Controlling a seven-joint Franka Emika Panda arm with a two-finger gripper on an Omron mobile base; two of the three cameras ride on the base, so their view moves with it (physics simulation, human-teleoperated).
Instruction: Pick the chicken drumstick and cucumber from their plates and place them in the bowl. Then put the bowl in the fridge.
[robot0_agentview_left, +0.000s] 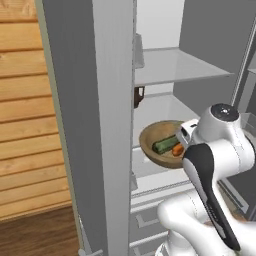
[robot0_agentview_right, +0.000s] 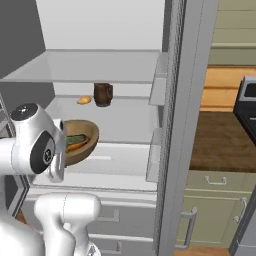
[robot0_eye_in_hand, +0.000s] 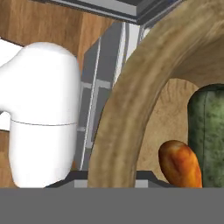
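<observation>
Mostly the gripper itself is hidden: in the left base view the white wrist covers the near right edge of the bowl (robot0_agentview_left: 159, 145), in the right base view the arm's big joint blocks the bowl's left half, and in the hand view the fingertips don't show clearly, so I cannot tell from the frames whether the claw is clamped on the rim, though the thick wooden rim (robot0_eye_in_hand: 127, 109) runs right up against the camera. Bowl is in the air at the open fridge (robot0_agentview_left: 95, 100), in front of the middle shelf (robot0_agentview_right: 125, 125), tilted slightly. Cucumber (robot0_agentview_left: 165, 144) lies in the bowl, dark green, with the chicken drumstick (robot0_agentview_left: 177, 149) just beside it on the near right, touching or nearly so; hand view cuts off most of the cucumber at the right edge. Further back on the middle shelf stand a dark brown mug (robot0_agentview_right: 103, 94) and a small orange-yellow item (robot0_agentview_right: 84, 100) to its left, too small to identify. Fridge door edge fills the left of the left base view, wood-panel wall (robot0_agentview_left: 25, 100) beyond it. Right of the fridge are green cabinets (robot0_agentview_right: 215, 210) and a dark counter.
</observation>
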